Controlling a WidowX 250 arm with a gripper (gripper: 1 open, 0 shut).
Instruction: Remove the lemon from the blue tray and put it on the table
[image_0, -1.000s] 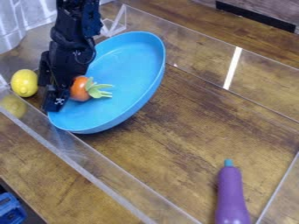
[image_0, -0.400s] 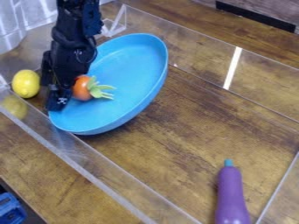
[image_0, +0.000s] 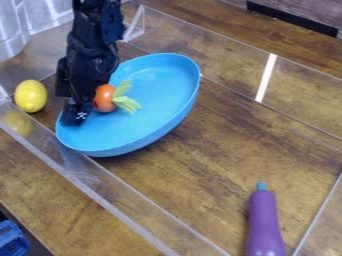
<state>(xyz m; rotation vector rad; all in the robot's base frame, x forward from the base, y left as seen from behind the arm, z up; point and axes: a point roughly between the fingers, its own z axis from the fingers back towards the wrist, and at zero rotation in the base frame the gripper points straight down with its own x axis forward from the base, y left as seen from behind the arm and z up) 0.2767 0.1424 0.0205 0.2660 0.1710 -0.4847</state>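
Lemon (image_0: 30, 95): on table (image_0: 227, 150), left of blue tray (image_0: 158, 105).
Gripper (image_0: 83, 100): jaws closed on tray's left rim.
Carrot (image_0: 110, 97): in tray.

No readable text, label, brand, number or sign shows on anything in view, on or around the blue tray (image_0: 158, 110).

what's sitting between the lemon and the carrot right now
In the camera view, the gripper and the left rim of the blue tray stand between the lemon and the carrot.
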